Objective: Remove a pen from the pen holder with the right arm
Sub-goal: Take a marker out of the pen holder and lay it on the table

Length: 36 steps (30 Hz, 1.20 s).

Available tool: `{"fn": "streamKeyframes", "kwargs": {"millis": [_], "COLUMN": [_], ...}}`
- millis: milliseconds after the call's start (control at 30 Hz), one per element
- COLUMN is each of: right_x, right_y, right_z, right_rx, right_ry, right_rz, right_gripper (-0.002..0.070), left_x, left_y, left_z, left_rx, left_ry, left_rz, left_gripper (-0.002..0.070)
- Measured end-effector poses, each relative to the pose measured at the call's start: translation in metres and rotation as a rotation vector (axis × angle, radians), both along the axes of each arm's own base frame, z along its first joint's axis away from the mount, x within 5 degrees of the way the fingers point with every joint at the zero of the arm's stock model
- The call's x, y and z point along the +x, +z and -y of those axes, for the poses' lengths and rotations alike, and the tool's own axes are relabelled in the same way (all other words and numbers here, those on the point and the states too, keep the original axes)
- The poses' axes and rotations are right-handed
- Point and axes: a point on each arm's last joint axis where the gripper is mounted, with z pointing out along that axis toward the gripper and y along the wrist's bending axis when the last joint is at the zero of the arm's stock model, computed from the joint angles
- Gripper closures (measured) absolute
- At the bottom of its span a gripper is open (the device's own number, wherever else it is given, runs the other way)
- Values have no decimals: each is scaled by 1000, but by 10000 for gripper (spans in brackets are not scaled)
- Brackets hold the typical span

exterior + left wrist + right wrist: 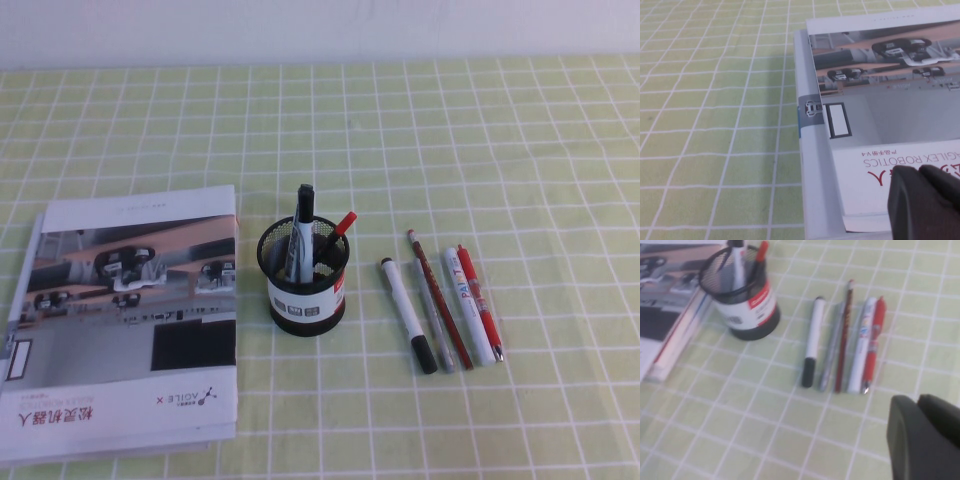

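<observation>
The black mesh pen holder stands mid-table with a grey black-capped marker and a red-tipped pen upright in it. Just right of it several pens lie side by side: a white marker, a dark red pencil and a red pen among them. My right gripper is shut and empty, hovering over bare cloth on the near side of that row, apart from the holder. My left gripper is shut over the booklet's cover. Neither arm appears in the high view.
A thick white booklet lies left of the holder, its edge close to the holder's side. The green checked cloth covers the whole table, with open cloth behind and to the right of the pens.
</observation>
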Motion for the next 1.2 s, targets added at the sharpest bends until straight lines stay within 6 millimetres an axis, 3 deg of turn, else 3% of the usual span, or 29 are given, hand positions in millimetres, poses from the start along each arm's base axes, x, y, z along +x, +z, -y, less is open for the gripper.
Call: {"fn": "streamKeyframes", "kwargs": {"millis": [233,400,600,867,1200], "right_x": [9,-9,-30,-38,-42], "right_y": [-42,-79,-116,-120,-138], "right_z": [10,29,38,39,37], "right_rx": [-39,-41,-20,-6,-86], "right_ry": [-101,-255,-326,-335,-278], "right_rz": [127,244,364,462,292], "right_gripper": [688,688,688,688,688], "left_x": [0,0,0,0,0], "left_y": [0,0,0,0,0], "left_z": [0,0,0,0,0], "left_rx": [0,0,0,0,0], "left_ry": [0,0,0,0,0], "left_rz": [0,0,0,0,0], "left_gripper": [681,681,681,681,681]}}
